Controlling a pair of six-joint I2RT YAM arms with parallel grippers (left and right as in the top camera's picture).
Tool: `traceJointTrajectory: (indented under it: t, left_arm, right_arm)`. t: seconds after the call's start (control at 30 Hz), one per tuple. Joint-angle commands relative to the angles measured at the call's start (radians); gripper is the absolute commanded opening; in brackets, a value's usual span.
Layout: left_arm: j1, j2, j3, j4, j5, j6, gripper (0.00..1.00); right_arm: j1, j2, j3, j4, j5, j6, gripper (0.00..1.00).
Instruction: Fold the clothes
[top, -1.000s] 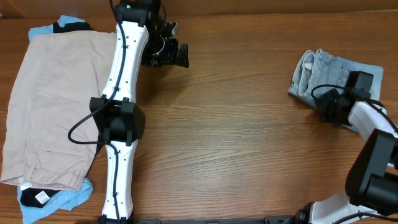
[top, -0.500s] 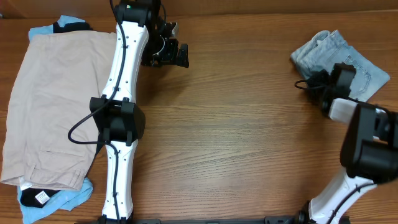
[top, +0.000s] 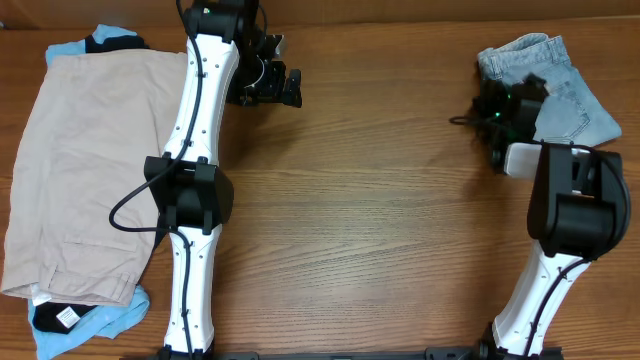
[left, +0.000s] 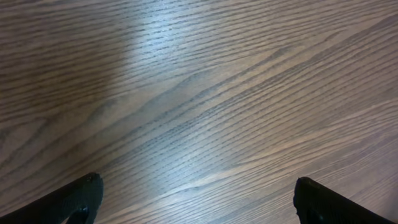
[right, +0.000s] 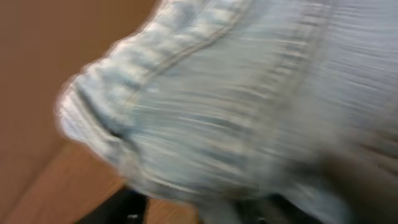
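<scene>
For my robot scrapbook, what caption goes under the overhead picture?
Right hand letting go of the denim shorts, beige clothes piled far left.

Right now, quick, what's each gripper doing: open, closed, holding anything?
Left gripper: open, holding nothing.
Right gripper: opening, letting go of the denim shorts, though its wrist view is blurred.

The denim shorts (top: 565, 100) lie on the counter (top: 380, 220) at its far right corner, touching the right claw (top: 497, 102) and spreading to its right. The left claw (top: 284, 88) hangs over bare counter; left of it, past the left arm (top: 195, 130), lies a stack of garments (top: 90, 170).
</scene>
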Motion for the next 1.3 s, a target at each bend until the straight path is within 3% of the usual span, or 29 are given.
traceJointTrajectory:
  t: [0.0, 0.07, 0.37, 0.57, 0.77, 1.27]
  left_arm:
    - [-0.008, 0.003, 0.010, 0.002, -0.007, -0.010, 1.00]
    - [-0.008, 0.003, 0.010, 0.001, -0.007, -0.010, 1.00]
    - [-0.008, 0.003, 0.010, 0.008, -0.022, -0.010, 1.00]
    - [-0.008, 0.003, 0.010, 0.013, -0.040, -0.010, 1.00]
    - [-0.010, 0.003, 0.010, 0.013, -0.040, -0.010, 1.00]
    - [-0.027, 0.003, -0.009, 0.031, -0.045, -0.009, 1.00]
  right_arm:
    - [0.001, -0.037, 0.101, -0.080, -0.091, -0.116, 0.75]
    - [0.001, -0.097, 0.148, -0.233, -0.113, -0.130, 1.00]
    - [-0.003, -0.418, 0.285, -0.882, -0.097, -0.412, 1.00]
    - [-0.059, -0.514, 0.283, -1.112, 0.093, -0.339, 0.97]
    - [-0.123, -0.430, 0.216, -1.099, 0.103, -0.301, 0.77]
    - [-0.138, -0.074, 0.195, -0.930, 0.143, -0.215, 0.79]
